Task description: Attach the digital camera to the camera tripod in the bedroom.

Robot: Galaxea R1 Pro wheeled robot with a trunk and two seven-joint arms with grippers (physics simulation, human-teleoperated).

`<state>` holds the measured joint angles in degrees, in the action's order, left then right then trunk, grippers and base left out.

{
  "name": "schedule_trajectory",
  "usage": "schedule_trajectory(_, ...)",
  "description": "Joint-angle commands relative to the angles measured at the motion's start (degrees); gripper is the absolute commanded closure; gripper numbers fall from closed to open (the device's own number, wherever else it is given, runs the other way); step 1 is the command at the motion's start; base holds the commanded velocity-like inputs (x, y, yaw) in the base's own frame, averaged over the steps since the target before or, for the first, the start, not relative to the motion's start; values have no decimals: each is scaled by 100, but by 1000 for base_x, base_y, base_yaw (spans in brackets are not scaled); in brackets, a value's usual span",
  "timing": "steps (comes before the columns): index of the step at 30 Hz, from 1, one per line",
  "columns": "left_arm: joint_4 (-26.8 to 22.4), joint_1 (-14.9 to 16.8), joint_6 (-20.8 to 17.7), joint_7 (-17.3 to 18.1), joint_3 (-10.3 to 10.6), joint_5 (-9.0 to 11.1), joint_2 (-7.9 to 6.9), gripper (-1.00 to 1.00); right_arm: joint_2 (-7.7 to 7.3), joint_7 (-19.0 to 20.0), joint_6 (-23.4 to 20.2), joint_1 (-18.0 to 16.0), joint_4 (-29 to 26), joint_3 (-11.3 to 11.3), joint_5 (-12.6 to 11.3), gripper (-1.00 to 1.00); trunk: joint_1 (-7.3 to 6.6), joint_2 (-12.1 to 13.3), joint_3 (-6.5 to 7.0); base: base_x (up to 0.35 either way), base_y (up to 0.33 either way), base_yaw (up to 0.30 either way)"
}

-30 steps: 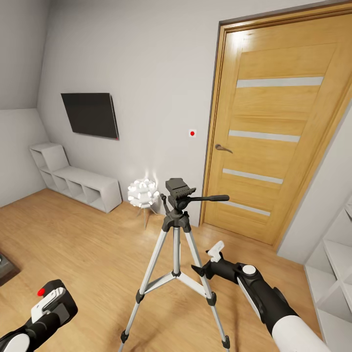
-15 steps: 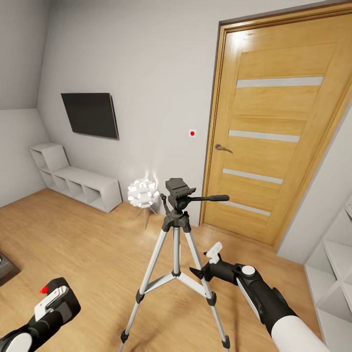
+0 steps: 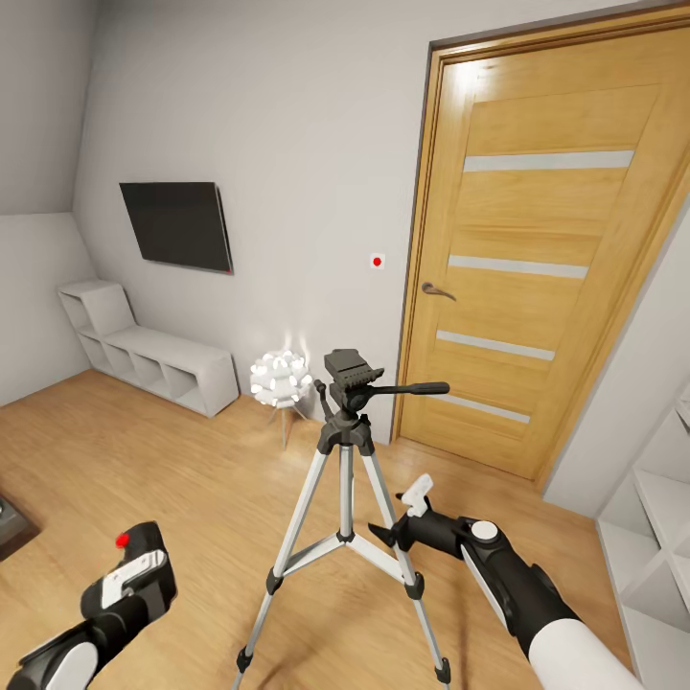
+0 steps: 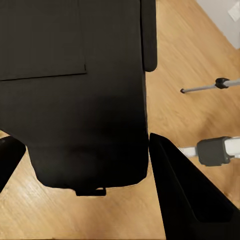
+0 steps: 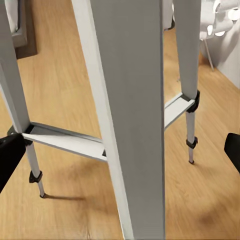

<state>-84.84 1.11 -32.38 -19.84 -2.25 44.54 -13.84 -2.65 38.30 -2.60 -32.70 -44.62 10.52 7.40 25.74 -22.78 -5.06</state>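
The camera tripod [image 3: 345,450] stands on the wood floor in the middle of the head view, its black pan head [image 3: 351,370] bare and its handle pointing right. My left gripper [image 3: 129,586] is low at the left, shut on the digital camera [image 3: 146,573], a black body with a red dot. The left wrist view has the camera [image 4: 75,90] large between the fingers [image 4: 175,175], and a tripod leg [image 4: 215,151] beyond. My right gripper [image 3: 398,520] is open beside the tripod's right leg; that silver leg [image 5: 135,125] stands close between its fingers.
A wooden door [image 3: 546,268] with pale stripes is behind the tripod at right. A wall TV [image 3: 177,225], low white cube shelves [image 3: 153,359] and a white lamp [image 3: 281,377] line the back wall. More white shelves [image 3: 661,537] stand at the right edge.
My left gripper has moved right and a little toward the tripod with the camera in it. The right gripper has shifted slightly down and left. The tripod has not moved.
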Motion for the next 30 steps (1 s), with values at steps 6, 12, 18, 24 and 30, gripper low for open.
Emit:
schedule_trajectory(6, -43, 12, 84, -18, 61, -391, 14, 100, 3, 13, 32, -7, -12, -2, 29, -100, 4, -13, -13, 0, 0, 0)
schedule_trajectory(12, -54, 18, 148, 235, 86, -550, 27, 100, 3, 12, 55, -8, -12, -5, 24, -100, 4, -13, -13, 0, 0, 0)
schedule_trajectory(18, -45, 20, 182, 652, 103, -607, 33, 100, 2, 11, 63, -8, -12, -8, 24, -100, 4, -13, -13, 0, 0, 0)
schedule_trajectory(24, -16, 21, 495, 915, 117, -622, 43, 100, 1, 11, 64, -8, -12, -9, 15, -100, 4, -13, -13, 0, 0, 0)
schedule_trajectory(30, 9, 21, 1232, 1037, 145, -632, 34, 100, 1, 11, 66, -8, -12, -13, 22, 100, 4, -13, -13, 0, 0, 0)
